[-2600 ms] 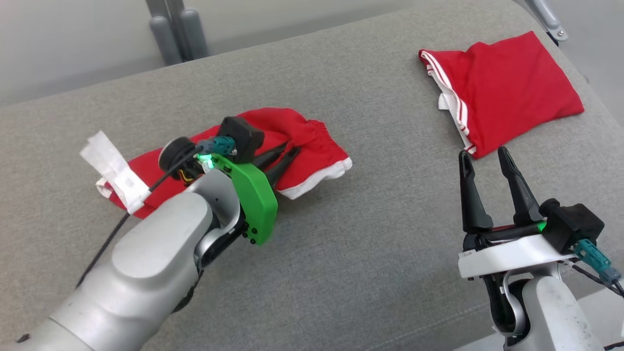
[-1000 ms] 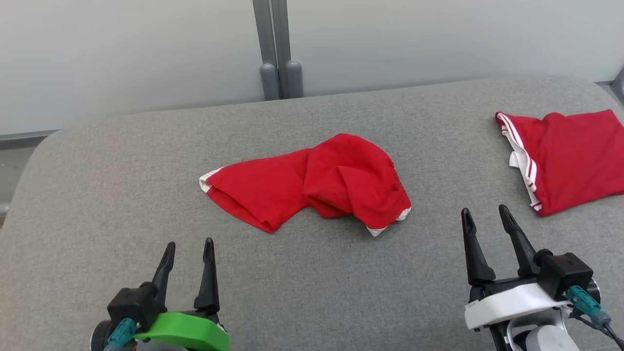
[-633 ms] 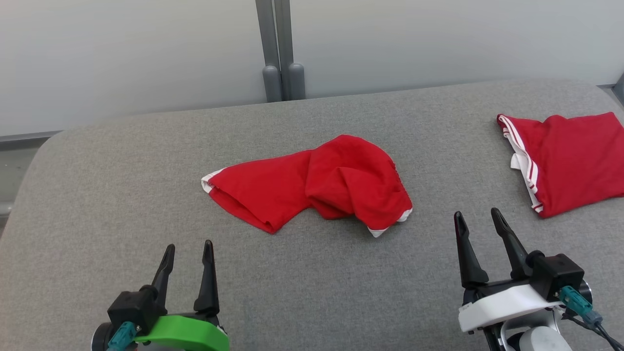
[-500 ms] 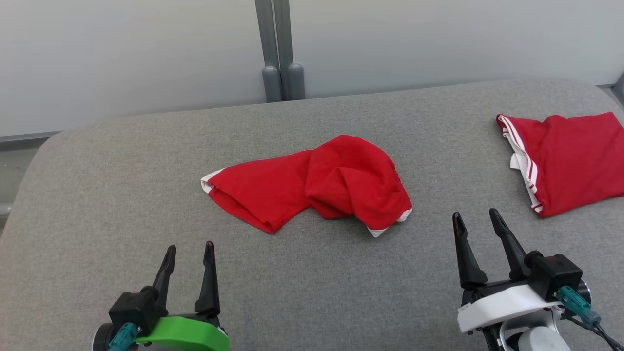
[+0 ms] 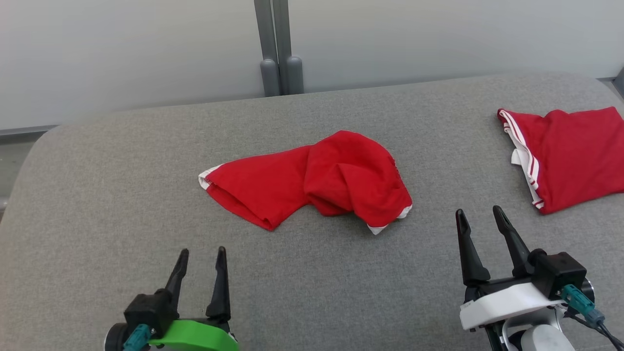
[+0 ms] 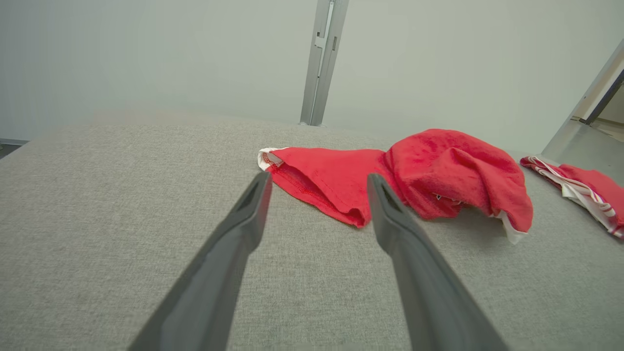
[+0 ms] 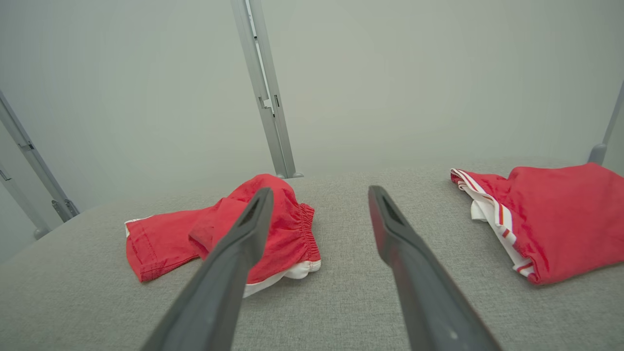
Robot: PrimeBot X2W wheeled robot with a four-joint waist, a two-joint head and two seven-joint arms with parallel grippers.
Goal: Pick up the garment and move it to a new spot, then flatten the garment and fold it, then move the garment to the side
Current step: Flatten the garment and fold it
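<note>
The red garment [image 5: 312, 178] lies crumpled on the grey cloth-covered tabletop [image 5: 97, 195], straight out from the grey post [image 5: 275, 48] at the far edge, with one half heaped over itself. Both hands sit on the robot's side of it, apart from the cloth and empty: the left hand [image 5: 203, 250] left of the post's line, the right hand [image 5: 478, 210] well right of it, each with fingers spread wide.

Flattening looks like the step in hand. It would go best if the left hand took the white-trimmed hem [image 5: 204, 178] left of the post's line and the right hand took the trimmed corner [image 5: 390, 224] right of it. Pinch a single layer, draw the ends apart low over the tabletop, and steer clear of the folded red piece [image 5: 570, 156] far right of the post
</note>
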